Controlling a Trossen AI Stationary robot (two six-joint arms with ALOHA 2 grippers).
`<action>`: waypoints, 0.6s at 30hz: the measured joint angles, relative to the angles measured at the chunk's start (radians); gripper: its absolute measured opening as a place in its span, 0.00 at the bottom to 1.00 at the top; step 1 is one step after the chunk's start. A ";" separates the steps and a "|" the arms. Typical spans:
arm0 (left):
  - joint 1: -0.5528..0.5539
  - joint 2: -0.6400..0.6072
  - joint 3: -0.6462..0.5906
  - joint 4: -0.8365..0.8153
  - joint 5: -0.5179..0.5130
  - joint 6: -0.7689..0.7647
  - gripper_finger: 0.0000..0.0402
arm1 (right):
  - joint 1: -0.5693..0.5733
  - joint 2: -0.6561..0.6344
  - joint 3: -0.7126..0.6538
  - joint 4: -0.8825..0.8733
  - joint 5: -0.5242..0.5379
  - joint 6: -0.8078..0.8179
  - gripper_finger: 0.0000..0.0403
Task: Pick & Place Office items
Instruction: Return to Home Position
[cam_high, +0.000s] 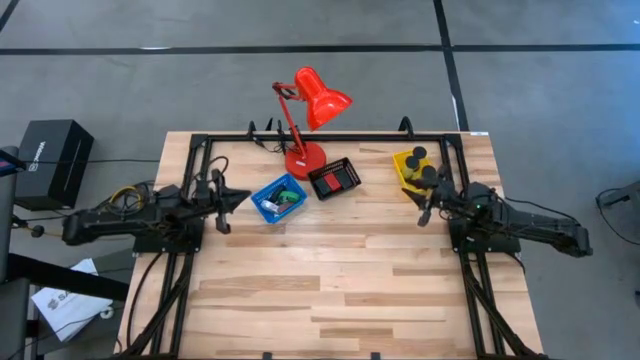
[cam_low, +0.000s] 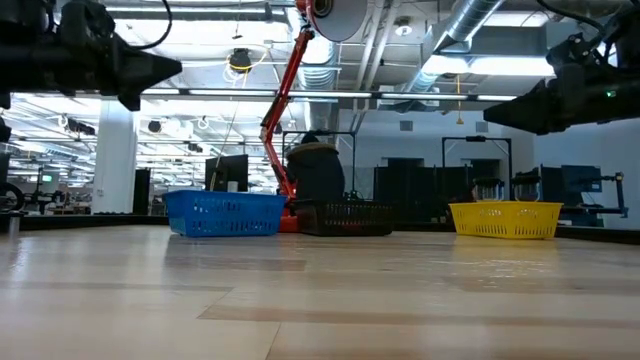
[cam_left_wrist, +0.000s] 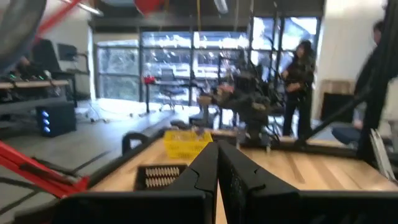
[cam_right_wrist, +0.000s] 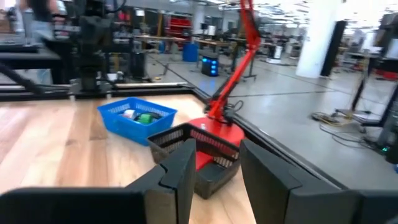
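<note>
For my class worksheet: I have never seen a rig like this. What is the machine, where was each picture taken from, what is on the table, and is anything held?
A robot: two dark arms at a wooden table. One picture looks straight down, one level across the tabletop, two from cameras on the arms' wrists. The left arm and right arm hang raised at opposite sides. On the table: a red desk lamp, a blue tray, a black tray and a yellow tray holding black round pieces. The left jaws are closed, the right jaws open; nothing is held.
</note>
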 joint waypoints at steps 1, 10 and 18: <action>0.000 -0.013 0.000 0.001 -0.006 0.000 0.01 | 0.000 0.000 0.000 -0.002 -0.014 -0.002 0.29; 0.000 -0.074 0.000 0.004 0.014 0.003 0.01 | -0.002 0.000 0.000 -0.003 -0.018 0.000 0.29; 0.000 -0.049 0.000 0.005 0.014 -0.003 0.01 | -0.002 0.002 0.000 -0.003 -0.016 0.001 0.29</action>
